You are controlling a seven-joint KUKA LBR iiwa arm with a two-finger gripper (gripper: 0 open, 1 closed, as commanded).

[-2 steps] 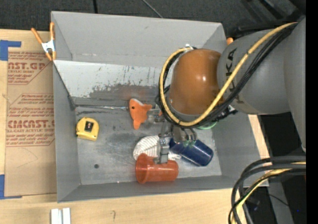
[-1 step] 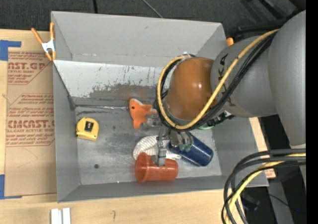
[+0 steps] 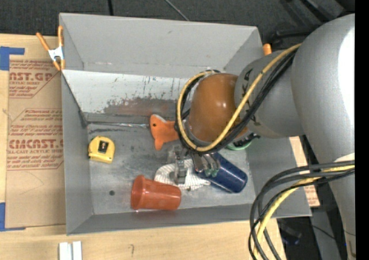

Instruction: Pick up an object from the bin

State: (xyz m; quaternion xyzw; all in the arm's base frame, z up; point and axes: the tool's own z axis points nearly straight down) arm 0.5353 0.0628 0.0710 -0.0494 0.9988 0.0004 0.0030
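Gripper hangs low in the near right part of the grey bin, under the arm's orange wrist cover and its looped yellow and black cables. That cover and the cables hide the gripper's upper part, and its metal tip blends into what lies below, so I cannot tell how wide it stands or whether it holds anything.

Right beneath the tip lies a white crumpled thing, cloth or cord by the look of it; the tip appears to be on it or just above it, and contact cannot be made out. A dark blue cylinder lies on its side just right of the tip, its left end tucked under the gripper. A red cup lies on its side just in front of the white thing, touching or nearly touching it.

An orange plastic piece sits behind the gripper, partly covered by the cables. A green thing peeks out from under the arm at right, too hidden to name. A yellow tape measure lies well apart at left.
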